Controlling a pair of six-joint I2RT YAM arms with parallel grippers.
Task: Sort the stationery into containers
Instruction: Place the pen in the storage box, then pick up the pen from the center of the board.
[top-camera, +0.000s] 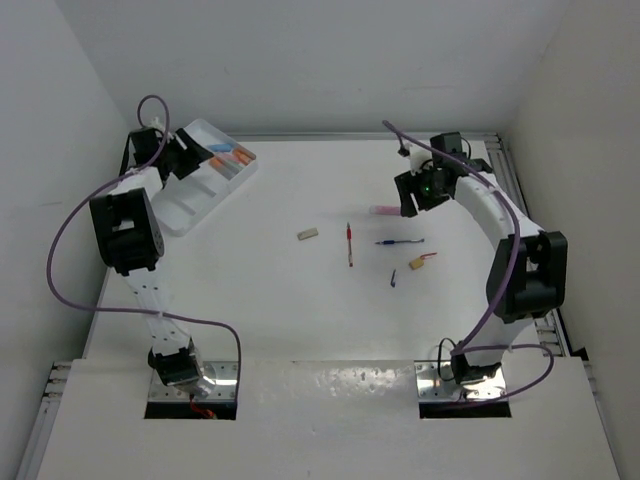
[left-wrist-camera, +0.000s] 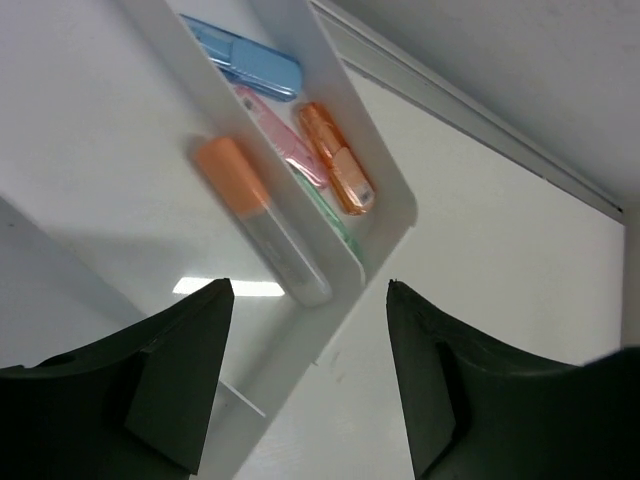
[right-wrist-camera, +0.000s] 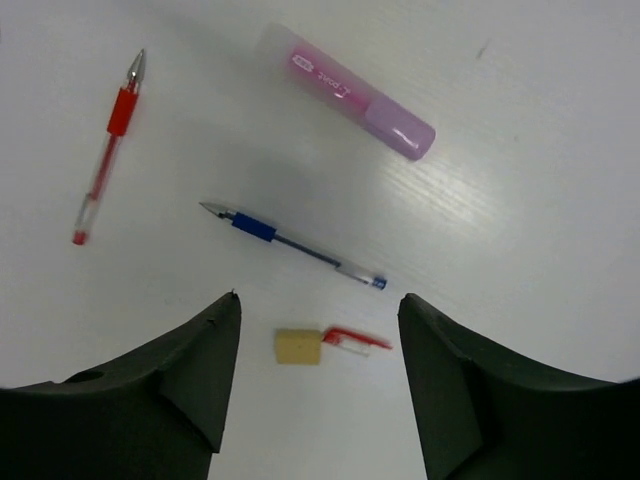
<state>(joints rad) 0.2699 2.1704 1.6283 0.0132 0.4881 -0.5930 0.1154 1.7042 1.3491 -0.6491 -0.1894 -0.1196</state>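
Tray (top-camera: 190, 205): white, raised rim, ridges splitting it into long compartments; it is sitting at the upper left of the top view.
In the tray: a blue marker (left-wrist-camera: 245, 57), a pale pink marker (left-wrist-camera: 280, 135), an orange marker (left-wrist-camera: 338, 172) and the edge of a green marker (left-wrist-camera: 335, 225) are sharing the outermost compartment. An orange-capped marker (left-wrist-camera: 262, 220) with a clear body is lying in the next one.
Loose stationery: a pink marker (right-wrist-camera: 345, 90), red pen (right-wrist-camera: 108, 150), blue pen (right-wrist-camera: 290, 243) and tan eraser (right-wrist-camera: 298, 346) touching a red piece (right-wrist-camera: 352, 340) are lying apart on the table, centre right of the top view.
Writing: the pink marker is carrying a printed label, too small to read.
Top view only: a beige eraser (top-camera: 308, 234) and a purple piece (top-camera: 393, 279) are showing there, in no wrist view.
Left gripper (left-wrist-camera: 308, 287): hanging over the tray's corner, jaws spread wide, gripping nothing.
Right gripper (right-wrist-camera: 320, 297): hovering above the blue pen and tan eraser, jaws parted, gripping nothing.
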